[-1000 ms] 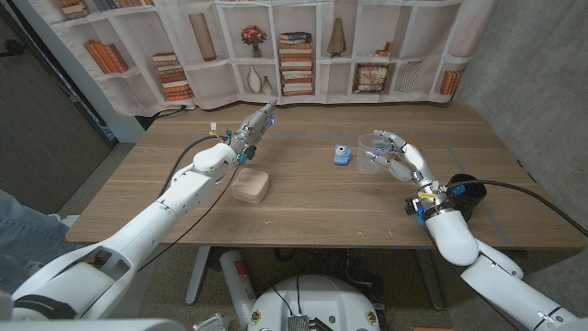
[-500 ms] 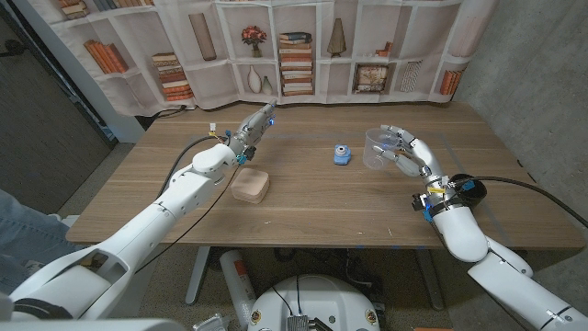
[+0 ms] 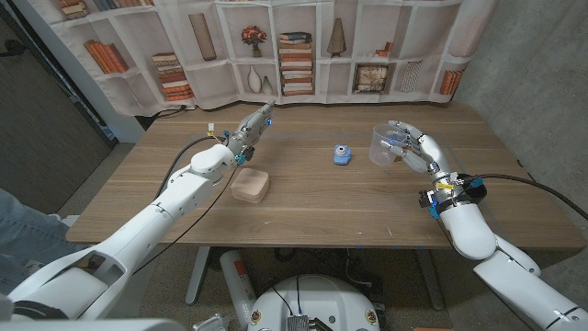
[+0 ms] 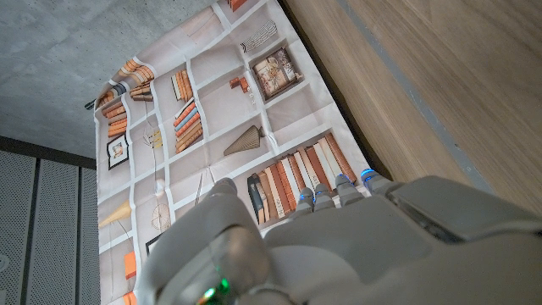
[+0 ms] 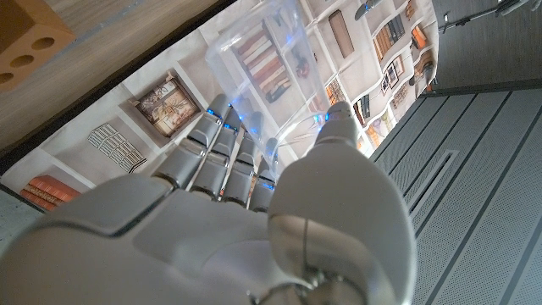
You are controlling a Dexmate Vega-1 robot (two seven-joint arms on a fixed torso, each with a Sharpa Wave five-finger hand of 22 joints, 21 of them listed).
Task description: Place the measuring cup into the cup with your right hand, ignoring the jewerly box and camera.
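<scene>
Both arms have glossy white rounded shells with black cables running alongside. The left hand (image 3: 254,124) and right hand (image 3: 412,150) are pale grey, with small blue lights on the fingers (a green one glows on the left hand's back). Blue fittings mark each wrist.

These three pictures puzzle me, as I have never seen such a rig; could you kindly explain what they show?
A two-armed robot stands at a wooden table. The wide picture is taken from its head, looking down; the other two come from cameras on its wrists, looking along the backs of its hands, so they appear turned. On the table lie a tan jewelry box and a small blue camera. The right hand holds a clear measuring cup above the table. The left hand holds nothing, its fingers pointing toward a backdrop printed with bookshelves.
</scene>
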